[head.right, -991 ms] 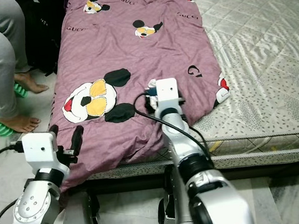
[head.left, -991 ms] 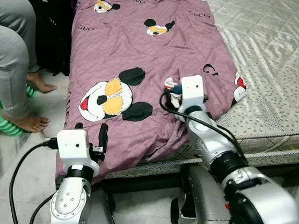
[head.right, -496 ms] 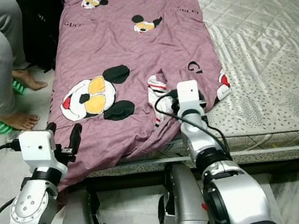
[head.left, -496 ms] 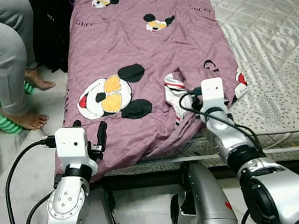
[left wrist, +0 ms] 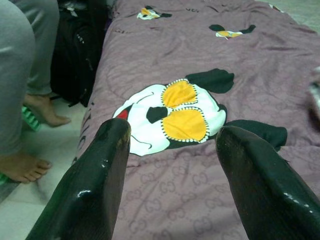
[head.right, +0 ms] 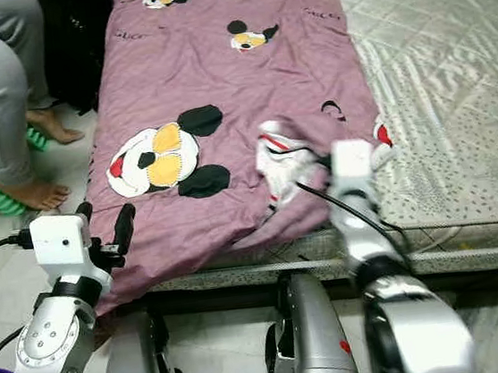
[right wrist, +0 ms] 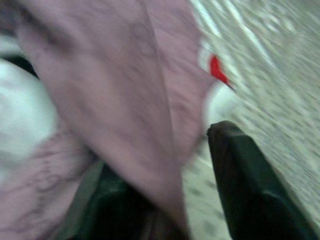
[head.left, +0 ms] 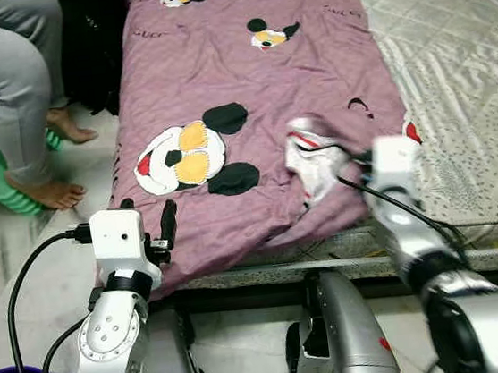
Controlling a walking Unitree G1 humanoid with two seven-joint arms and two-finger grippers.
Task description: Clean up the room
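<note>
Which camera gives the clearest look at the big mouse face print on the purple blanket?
The left wrist view: the mouse face print sits sharp and large between the open left end effector. Both eye views show it smaller on the blanket. The right wrist view shows blurred purple fabric instead.

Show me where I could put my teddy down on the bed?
The bare quilted mattress, right of the purple blanket, is the free patch. Near the front edge it is crowded: the right hand is bunching the blanket there, and the left hand hovers at the blanket's front left corner.
</note>
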